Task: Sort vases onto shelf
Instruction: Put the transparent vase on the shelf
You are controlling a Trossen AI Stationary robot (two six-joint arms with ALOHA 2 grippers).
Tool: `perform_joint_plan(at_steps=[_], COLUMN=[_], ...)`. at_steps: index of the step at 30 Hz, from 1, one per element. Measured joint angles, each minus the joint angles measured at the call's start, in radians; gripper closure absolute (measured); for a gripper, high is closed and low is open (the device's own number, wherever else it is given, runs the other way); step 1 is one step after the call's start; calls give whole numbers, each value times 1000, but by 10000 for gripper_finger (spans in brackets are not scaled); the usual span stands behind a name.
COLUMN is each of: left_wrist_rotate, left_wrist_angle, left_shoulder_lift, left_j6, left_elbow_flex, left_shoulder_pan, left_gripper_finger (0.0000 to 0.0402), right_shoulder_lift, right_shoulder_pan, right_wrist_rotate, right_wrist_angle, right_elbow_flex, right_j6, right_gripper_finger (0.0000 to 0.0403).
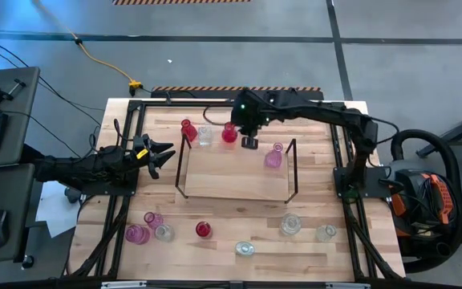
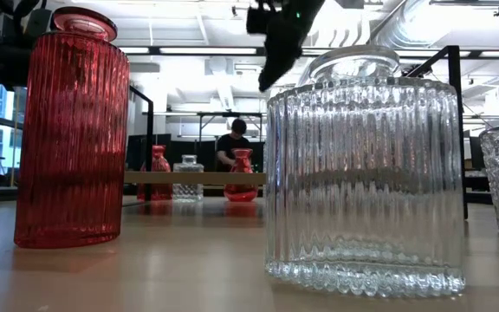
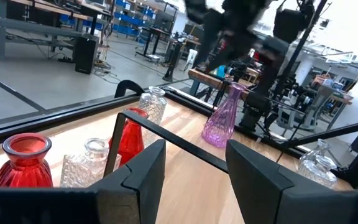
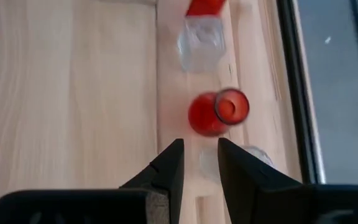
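The wooden worktop (image 1: 215, 209) carries the shelf (image 1: 235, 186) at its middle, a light board with thin black wire frames at both ends. Along the shelf's far edge stand five vases: a red one (image 1: 188, 130) at the left end, a clear one (image 1: 205, 136) just beside it, another red one (image 1: 229, 133) near the middle, a second clear one to its right, and a pink long-necked one (image 1: 273, 156) toward the right end. More vases sit loose on the near part of the worktop: a pink cluster (image 1: 141, 231) at the left, a red one (image 1: 204, 229), and clear ones (image 1: 291, 224) to the right. The right hand (image 1: 249, 142) hovers above the shelf just beside the middle red vase, its fingers a narrow gap apart and holding nothing. The left hand (image 1: 164, 156) waits off the shelf's left end, fingers partly open and empty.
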Motion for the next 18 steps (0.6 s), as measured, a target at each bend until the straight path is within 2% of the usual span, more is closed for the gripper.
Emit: perform_joint_plan(at_steps=[6,12,18], left_wrist_rotate=[0,0,0], left_wrist_angle=[0,0,0], left_shoulder_lift=[0,0,0], left_j6=[0,0,0], left_elbow_flex=[0,0,0], left_shoulder_pan=[0,0,0], left_gripper_finger=[243,243,243], right_shoulder_lift=[28,52,81], right_shoulder_pan=[-97,-142,-140], right_wrist_rotate=[-91,-135,-132], right_wrist_angle=[-61,-57,-23], right_elbow_flex=[0,-2,-4], right_j6=[-13,-22,-28], right_gripper_finger=[314,265,224])
